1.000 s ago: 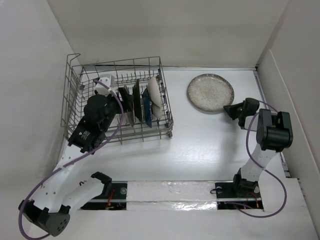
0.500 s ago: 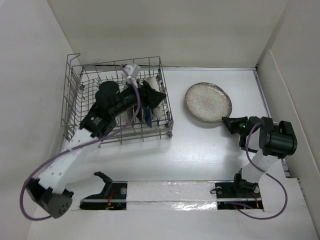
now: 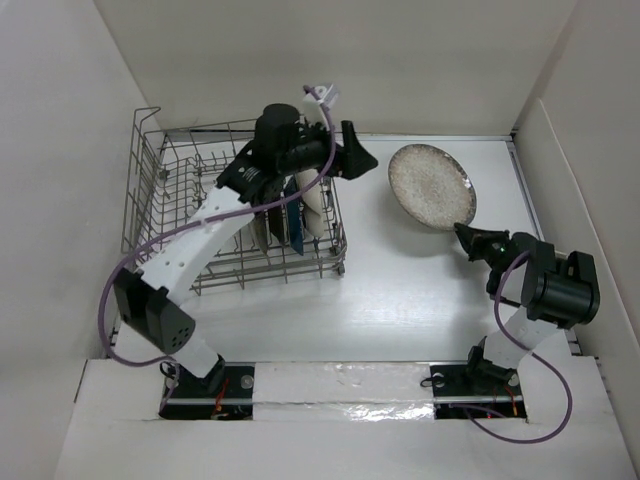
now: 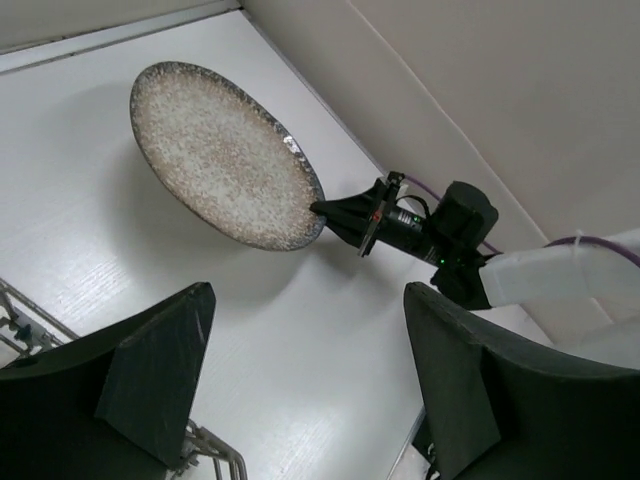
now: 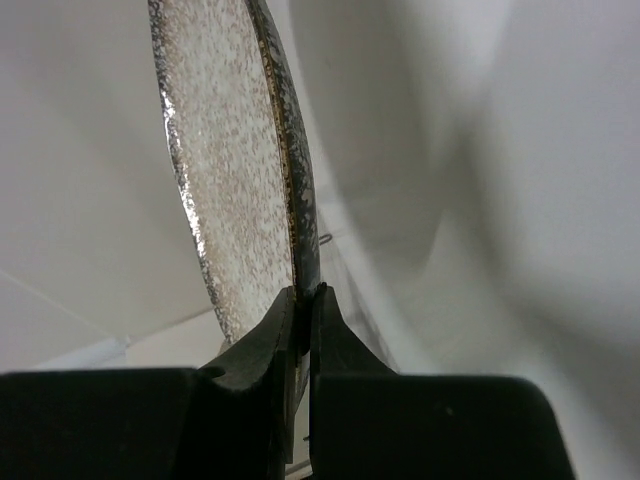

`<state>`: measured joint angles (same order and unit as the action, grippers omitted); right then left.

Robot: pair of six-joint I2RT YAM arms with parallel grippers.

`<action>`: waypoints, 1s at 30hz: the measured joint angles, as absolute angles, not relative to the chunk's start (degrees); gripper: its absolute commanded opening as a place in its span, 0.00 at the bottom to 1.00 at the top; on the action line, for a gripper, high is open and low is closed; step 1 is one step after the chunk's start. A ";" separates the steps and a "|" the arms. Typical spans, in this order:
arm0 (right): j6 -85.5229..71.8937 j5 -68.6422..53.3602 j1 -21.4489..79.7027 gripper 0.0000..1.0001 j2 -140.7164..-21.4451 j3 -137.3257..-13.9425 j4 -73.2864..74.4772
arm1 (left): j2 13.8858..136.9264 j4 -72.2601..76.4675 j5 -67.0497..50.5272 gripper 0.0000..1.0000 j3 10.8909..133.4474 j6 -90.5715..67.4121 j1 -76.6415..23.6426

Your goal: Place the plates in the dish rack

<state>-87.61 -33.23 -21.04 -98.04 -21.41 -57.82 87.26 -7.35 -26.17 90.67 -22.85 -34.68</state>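
The speckled grey-beige plate (image 3: 430, 186) is lifted off the table and tilted on edge, with my right gripper (image 3: 466, 233) shut on its near rim. In the right wrist view the rim (image 5: 300, 200) is pinched between the two fingers of that gripper (image 5: 303, 295). My left gripper (image 3: 362, 152) hangs open and empty above the right end of the dish rack (image 3: 140, 190), pointing at the plate (image 4: 225, 155), a short way from it. Several plates (image 3: 312, 205) stand upright between the rack's tines, partly hidden by my left arm.
White walls close in the table at the back and on both sides. The rack's wire corner (image 4: 215, 455) shows just below my left fingers (image 4: 160, 380). Bare white tabletop (image 3: 400, 290) lies between the rack and my right arm.
My left arm has risen out of the rack and swung right toward the plate, its jaws wider. My right gripper has lifted the speckled plate from flat on the table to tilted on edge.
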 measured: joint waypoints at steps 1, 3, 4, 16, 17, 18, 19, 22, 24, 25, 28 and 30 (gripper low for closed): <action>-87.70 -33.80 -21.04 0.00 -97.17 -21.41 -57.80 | 89.56 -9.06 -25.52 0.76 94.41 -22.31 -35.40; -88.23 -35.05 -20.99 0.00 -95.33 -21.41 -57.89 | 94.70 -11.16 -25.56 0.76 101.27 -21.63 -37.21; -88.49 -35.64 -20.99 0.00 -94.61 -21.45 -58.06 | 97.17 -12.23 -25.65 0.76 104.31 -21.47 -37.91; -95.18 -40.60 -20.95 0.00 -92.77 -21.71 -60.84 | 117.93 -25.93 -9.98 0.82 120.55 -19.31 -39.62; -95.59 -40.62 -20.95 0.00 -92.84 -21.71 -60.82 | 119.00 -26.09 -9.58 0.82 121.64 -19.33 -39.51; -95.94 -40.64 -20.95 0.00 -92.86 -21.71 -60.82 | 120.05 -26.04 -9.26 0.82 122.65 -19.38 -39.44; -96.25 -40.66 -20.93 0.00 -92.86 -21.71 -60.82 | 120.81 -25.71 -9.34 0.82 123.24 -19.49 -39.40; -96.71 -40.95 -20.91 0.00 -92.86 -21.71 -60.86 | 122.13 -24.51 -10.59 0.83 123.50 -20.60 -39.38; -97.10 -41.06 -20.67 0.00 -92.86 -21.71 -60.86 | 123.09 -23.09 -11.97 0.83 123.52 -21.61 -39.38; -97.25 -41.08 -20.51 0.00 -92.86 -21.71 -60.86 | 123.74 -22.46 -12.60 0.82 123.68 -22.04 -39.38; -97.36 -41.50 -19.92 0.00 -92.90 -21.80 -60.84 | 125.54 -20.43 -14.68 0.79 123.92 -23.53 -39.38; -97.36 -41.78 -19.35 0.00 -93.06 -22.02 -60.84 | 126.52 -19.27 -15.81 0.68 123.92 -24.49 -39.38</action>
